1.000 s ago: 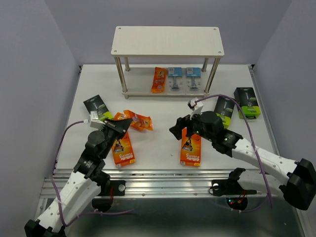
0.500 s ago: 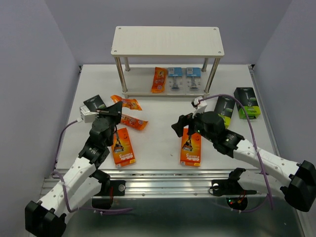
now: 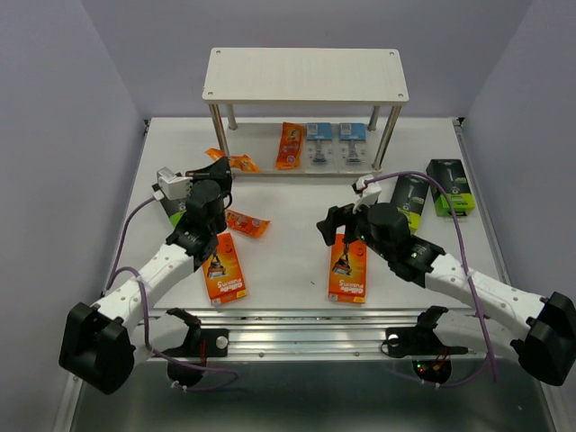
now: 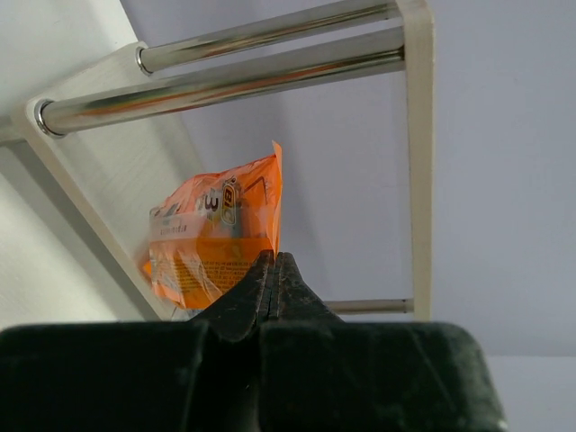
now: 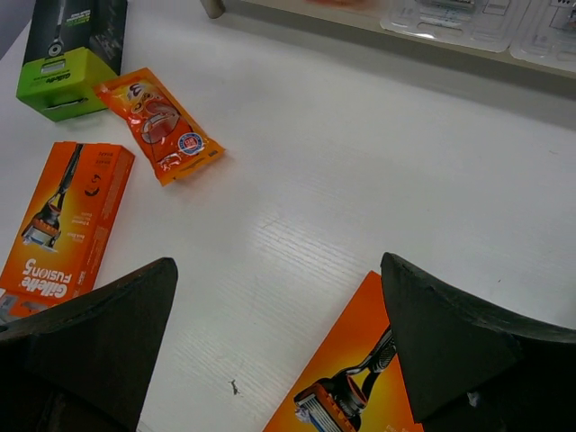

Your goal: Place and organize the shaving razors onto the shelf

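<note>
My left gripper point(image 3: 219, 171) is shut on an orange foil packet point(image 3: 234, 163), held just in front of the shelf's point(image 3: 306, 74) left front leg. In the left wrist view the packet point(image 4: 216, 238) hangs from the closed fingertips, with the shelf's silver legs point(image 4: 270, 76) close behind. The lower board point(image 3: 261, 170) carries an orange packet point(image 3: 290, 145) and two clear-blue blister packs point(image 3: 318, 144) point(image 3: 352, 144). My right gripper point(image 3: 331, 225) is open and empty over the top end of a flat orange box point(image 3: 347, 267), whose corner point(image 5: 360, 387) shows between the fingers point(image 5: 279, 265).
On the table lie another orange foil packet point(image 3: 246, 222), a flat orange box point(image 3: 221, 266) and a black-and-green box point(image 3: 174, 200) half hidden by the left arm. Two black-and-green boxes point(image 3: 410, 200) point(image 3: 450, 186) lie on the right. Grey walls close in both sides.
My left arm has carried the orange packet away from the table's left middle, up and back to the shelf's left front leg. The right gripper has barely shifted and stays open.
</note>
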Robot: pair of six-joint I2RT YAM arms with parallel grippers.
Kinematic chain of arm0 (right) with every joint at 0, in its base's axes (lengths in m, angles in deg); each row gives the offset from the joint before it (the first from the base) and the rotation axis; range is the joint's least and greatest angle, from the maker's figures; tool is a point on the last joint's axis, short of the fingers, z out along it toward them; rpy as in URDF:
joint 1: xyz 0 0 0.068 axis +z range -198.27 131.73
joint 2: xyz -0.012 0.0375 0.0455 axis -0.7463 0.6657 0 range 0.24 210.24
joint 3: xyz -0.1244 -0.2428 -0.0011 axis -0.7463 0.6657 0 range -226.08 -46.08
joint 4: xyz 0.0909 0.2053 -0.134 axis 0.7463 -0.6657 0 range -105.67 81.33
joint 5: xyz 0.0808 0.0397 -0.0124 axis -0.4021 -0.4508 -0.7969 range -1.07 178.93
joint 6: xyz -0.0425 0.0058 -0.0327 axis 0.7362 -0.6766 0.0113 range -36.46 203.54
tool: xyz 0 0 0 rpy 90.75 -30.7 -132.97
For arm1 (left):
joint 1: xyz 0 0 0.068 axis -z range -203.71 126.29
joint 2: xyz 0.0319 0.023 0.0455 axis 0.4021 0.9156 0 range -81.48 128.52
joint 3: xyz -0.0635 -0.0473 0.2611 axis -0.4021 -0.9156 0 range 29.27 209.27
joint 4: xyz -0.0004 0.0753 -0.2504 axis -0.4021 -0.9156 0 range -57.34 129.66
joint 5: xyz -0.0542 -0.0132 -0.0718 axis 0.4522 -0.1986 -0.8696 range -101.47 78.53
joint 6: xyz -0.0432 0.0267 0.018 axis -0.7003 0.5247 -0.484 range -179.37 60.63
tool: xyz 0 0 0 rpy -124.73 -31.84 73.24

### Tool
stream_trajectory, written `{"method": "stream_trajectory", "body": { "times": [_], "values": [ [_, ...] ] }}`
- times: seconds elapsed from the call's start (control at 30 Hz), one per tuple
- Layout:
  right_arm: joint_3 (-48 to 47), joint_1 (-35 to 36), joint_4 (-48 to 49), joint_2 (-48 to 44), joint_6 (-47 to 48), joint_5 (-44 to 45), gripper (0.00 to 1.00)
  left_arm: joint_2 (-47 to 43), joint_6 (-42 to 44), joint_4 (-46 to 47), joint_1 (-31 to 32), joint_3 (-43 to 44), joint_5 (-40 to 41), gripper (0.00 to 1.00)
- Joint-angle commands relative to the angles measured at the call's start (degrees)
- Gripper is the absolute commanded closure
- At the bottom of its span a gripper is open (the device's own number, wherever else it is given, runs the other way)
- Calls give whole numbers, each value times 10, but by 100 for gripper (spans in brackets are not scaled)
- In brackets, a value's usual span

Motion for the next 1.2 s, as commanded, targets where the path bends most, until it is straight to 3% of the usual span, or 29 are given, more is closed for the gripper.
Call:
{"method": "stream_trajectory", "body": {
  "times": [0.0,0.23,0.47,0.67,1.17],
  "values": [
    [-16,4,26,-1,9,37,0,46,-17,51,5,41,33,100],
    [-13,4,27,0,12,48,0,133,-25,67,26,102,68,100],
    [-2,4,27,-12,17,66,0,215,-85,80,32,130,123,100],
    [2,-2,28,-20,23,67,0,278,-103,84,33,157,127,100],
    [6,-7,27,-13,31,67,0,357,-134,82,59,180,225,100]
  ]
}}
